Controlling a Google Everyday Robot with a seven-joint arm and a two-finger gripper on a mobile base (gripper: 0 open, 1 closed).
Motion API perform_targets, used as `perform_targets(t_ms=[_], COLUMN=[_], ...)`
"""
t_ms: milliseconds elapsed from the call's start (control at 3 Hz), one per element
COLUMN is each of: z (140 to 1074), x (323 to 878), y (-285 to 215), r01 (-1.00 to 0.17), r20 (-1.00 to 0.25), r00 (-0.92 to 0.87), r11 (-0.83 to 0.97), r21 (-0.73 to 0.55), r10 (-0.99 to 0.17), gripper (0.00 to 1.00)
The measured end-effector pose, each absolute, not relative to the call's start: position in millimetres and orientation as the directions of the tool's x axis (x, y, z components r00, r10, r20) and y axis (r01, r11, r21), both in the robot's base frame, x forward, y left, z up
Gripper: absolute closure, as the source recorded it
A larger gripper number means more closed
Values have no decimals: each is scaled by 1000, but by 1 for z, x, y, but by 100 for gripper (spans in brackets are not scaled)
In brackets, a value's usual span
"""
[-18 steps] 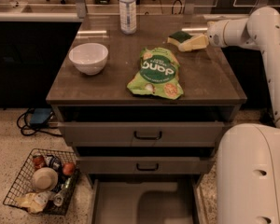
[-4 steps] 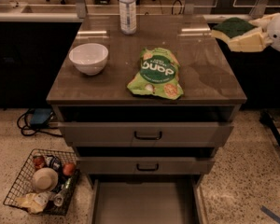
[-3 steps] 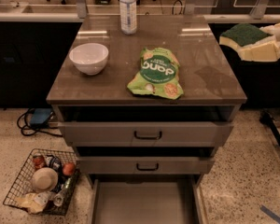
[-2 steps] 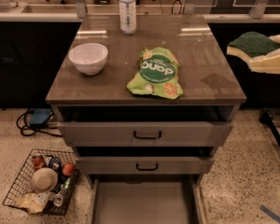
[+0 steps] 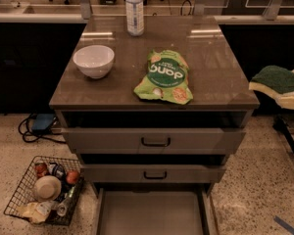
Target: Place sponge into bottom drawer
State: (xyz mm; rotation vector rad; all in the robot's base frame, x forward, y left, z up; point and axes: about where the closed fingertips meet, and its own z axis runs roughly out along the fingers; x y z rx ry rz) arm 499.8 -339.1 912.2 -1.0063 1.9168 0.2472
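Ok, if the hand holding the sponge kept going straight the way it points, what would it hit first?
The hand, at the frame's right edge holding the sponge, points left. The countertop's right edge looks first in line, but depth is unclear; it might pass in front.

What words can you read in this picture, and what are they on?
"dang": on the green snack bag on the cabinet top, seen upside down.
Small print on the bag: too small to read.
Water bottle label: too blurred to read.
Things in the basket on the floor: nothing readable.
Gripper, at the right edge, holding the sponge: no words.
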Motion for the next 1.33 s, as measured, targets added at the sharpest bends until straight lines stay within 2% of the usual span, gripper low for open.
perform_targets(t_ms=[667, 1000, 1333], z=[904, 870, 839], x=[501, 466, 426], y=[-331, -341, -362], r01=[-753, -807, -850], r20=[-812, -810, -774], r00=[-234, -236, -233], r11=[628, 573, 510], r21=[-197, -145, -133], r10=[-535, -537, -589], gripper=[100, 100, 100])
